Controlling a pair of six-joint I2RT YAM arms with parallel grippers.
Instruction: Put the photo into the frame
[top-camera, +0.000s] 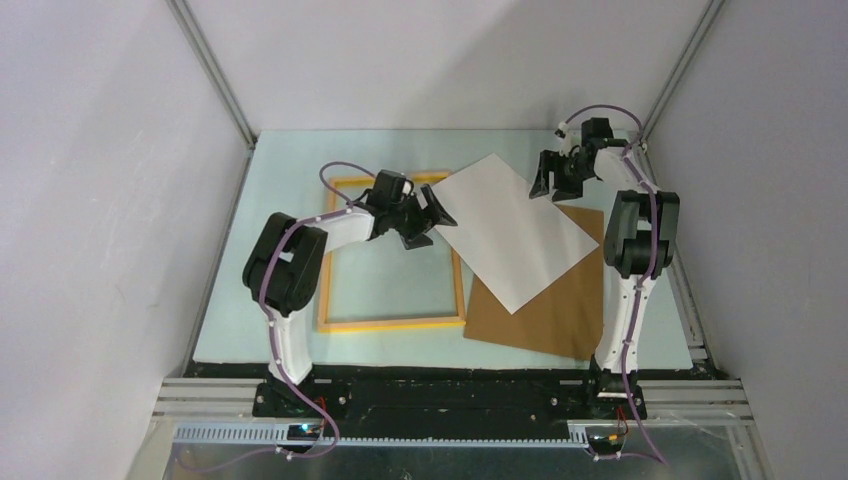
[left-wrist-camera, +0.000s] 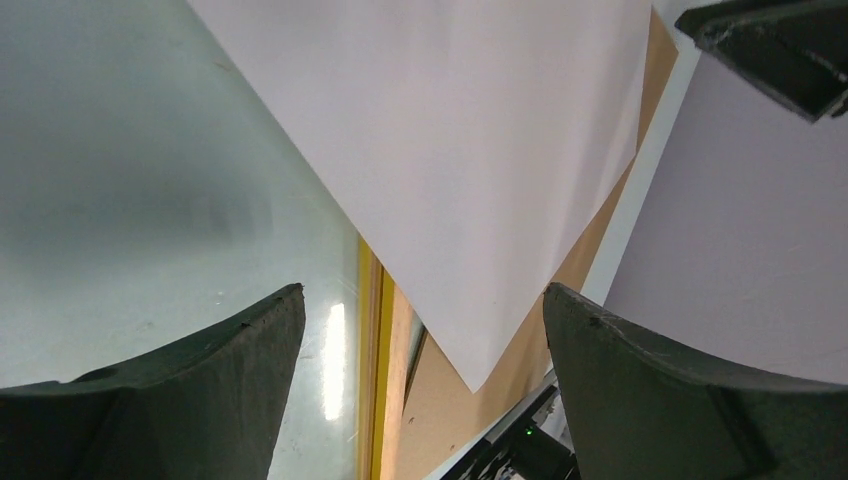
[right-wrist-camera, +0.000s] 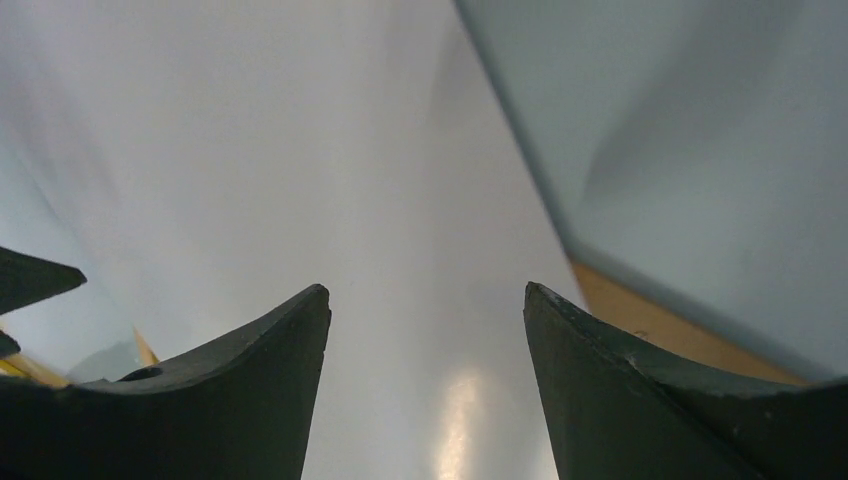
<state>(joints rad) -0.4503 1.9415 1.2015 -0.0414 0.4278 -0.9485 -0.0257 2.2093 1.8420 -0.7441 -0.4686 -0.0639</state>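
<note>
Left wrist view: left gripper (left-wrist-camera: 420, 300) jaws spread wide, clamping nothing; photo (left-wrist-camera: 450, 150) just ahead, white back showing. Right gripper (right-wrist-camera: 425, 295) jaws also apart, gripping nothing, at the photo's far-right edge. Photo sits skewed over the far-right corner of the frame (top-camera: 390, 323) and over the brown board (top-camera: 545, 315), not inside the frame; can't tell if flat or lifted. Frame lies flat on the pale green table (top-camera: 290, 170). White walls (top-camera: 100, 200) on three sides.
</note>
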